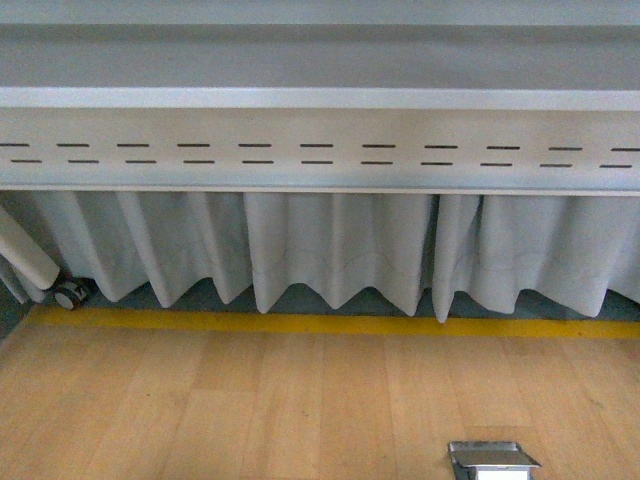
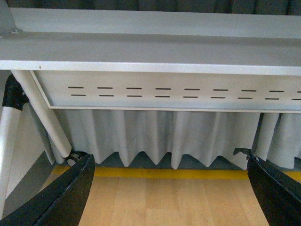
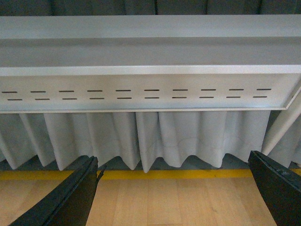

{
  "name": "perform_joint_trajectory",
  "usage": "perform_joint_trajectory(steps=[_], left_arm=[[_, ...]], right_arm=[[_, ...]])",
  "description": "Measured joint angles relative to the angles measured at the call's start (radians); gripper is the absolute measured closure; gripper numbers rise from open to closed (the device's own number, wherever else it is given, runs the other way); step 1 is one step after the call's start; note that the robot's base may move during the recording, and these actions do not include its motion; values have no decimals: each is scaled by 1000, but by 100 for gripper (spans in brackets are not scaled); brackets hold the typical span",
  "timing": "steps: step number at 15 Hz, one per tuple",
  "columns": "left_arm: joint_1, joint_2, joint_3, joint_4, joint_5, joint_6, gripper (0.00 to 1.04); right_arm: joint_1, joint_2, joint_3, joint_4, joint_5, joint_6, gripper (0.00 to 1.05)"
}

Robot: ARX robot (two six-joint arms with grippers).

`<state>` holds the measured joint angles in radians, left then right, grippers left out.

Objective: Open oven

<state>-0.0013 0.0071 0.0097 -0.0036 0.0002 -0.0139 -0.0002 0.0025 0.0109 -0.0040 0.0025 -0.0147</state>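
Oven absent from all views; left gripper point(image 2: 165, 157) and right gripper point(image 3: 172, 157) hold jaws apart, presumably staged for a later grasp.

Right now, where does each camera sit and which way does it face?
Front: on the body, facing a slotted table panel, white curtain, wood floor; no arm shows.
Left wrist: on the left arm, facing that panel; left gripper shows, open.
Right wrist: same, right gripper open.
Shared: panel, curtain, yellow line. No oven in view.

Matt metal table point(image 1: 320, 100), cloth curtain point(image 1: 340, 250), wooden floor point(image 1: 250, 400)
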Motion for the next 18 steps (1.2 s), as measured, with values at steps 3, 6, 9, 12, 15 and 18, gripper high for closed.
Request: perform_joint_trajectory(steps=[3, 6, 9, 12, 15, 18], left_arm=[[0, 0, 0, 0, 0, 0, 7], [0, 0, 0, 0, 0, 0, 7], [0, 0, 0, 0, 0, 0, 7], [0, 0, 0, 0, 0, 0, 7], [0, 0, 0, 0, 0, 0, 7], [0, 0, 0, 0, 0, 0, 7]], right_arm=[[0, 0, 0, 0, 0, 0, 6], [0, 0, 0, 0, 0, 0, 6], [0, 0, 0, 0, 0, 0, 6], [0, 0, 0, 0, 0, 0, 6], [0, 0, 0, 0, 0, 0, 6], [0, 0, 0, 0, 0, 0, 6]])
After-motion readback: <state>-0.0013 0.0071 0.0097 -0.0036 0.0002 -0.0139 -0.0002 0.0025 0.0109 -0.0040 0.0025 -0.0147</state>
